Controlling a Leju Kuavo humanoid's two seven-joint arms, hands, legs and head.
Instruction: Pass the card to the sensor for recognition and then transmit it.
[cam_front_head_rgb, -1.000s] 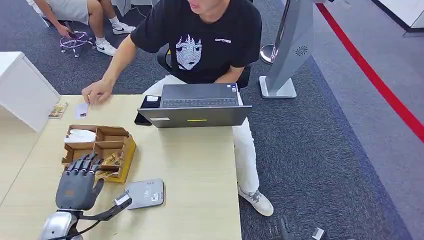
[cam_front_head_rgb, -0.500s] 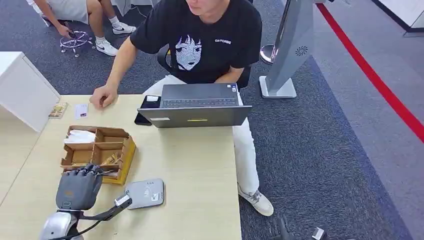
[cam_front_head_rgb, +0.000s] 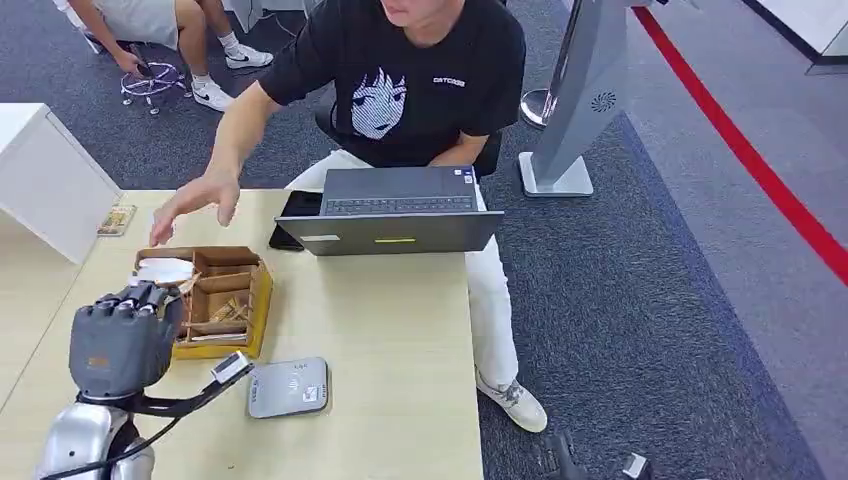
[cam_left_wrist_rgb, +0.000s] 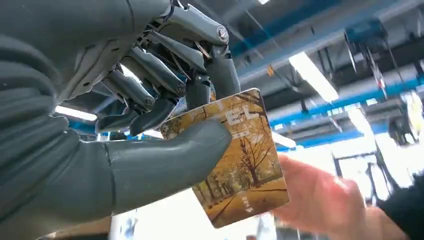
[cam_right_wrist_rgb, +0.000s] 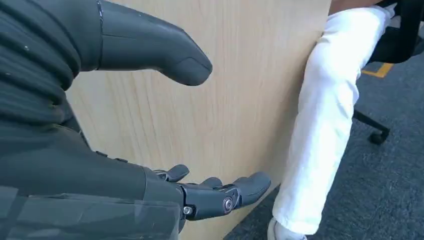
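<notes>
My left hand (cam_front_head_rgb: 122, 342) is raised over the table's left side, in front of the cardboard box (cam_front_head_rgb: 232, 300). Its thumb and fingers pinch a golden card with an autumn-tree picture (cam_left_wrist_rgb: 239, 160). A person's hand (cam_front_head_rgb: 195, 196) reaches over the box toward mine, and that hand (cam_left_wrist_rgb: 320, 200) is blurred just beyond the card in the left wrist view. The grey card sensor (cam_front_head_rgb: 289, 386) lies flat on the table to the right of my left hand. My right hand (cam_right_wrist_rgb: 165, 150) hangs beside the wooden table side, fingers apart, holding nothing.
A laptop (cam_front_head_rgb: 395, 213) stands open at the table's far edge with a black phone (cam_front_head_rgb: 296, 212) next to it. The seated person (cam_front_head_rgb: 420, 85) faces me. A white cabinet (cam_front_head_rgb: 45, 180) stands at the left, with a card (cam_front_head_rgb: 116, 220) lying beside it.
My left hand has lifted out of the box toward the left with the card. The person's hand left the tabletop and moved over the box toward my hand.
</notes>
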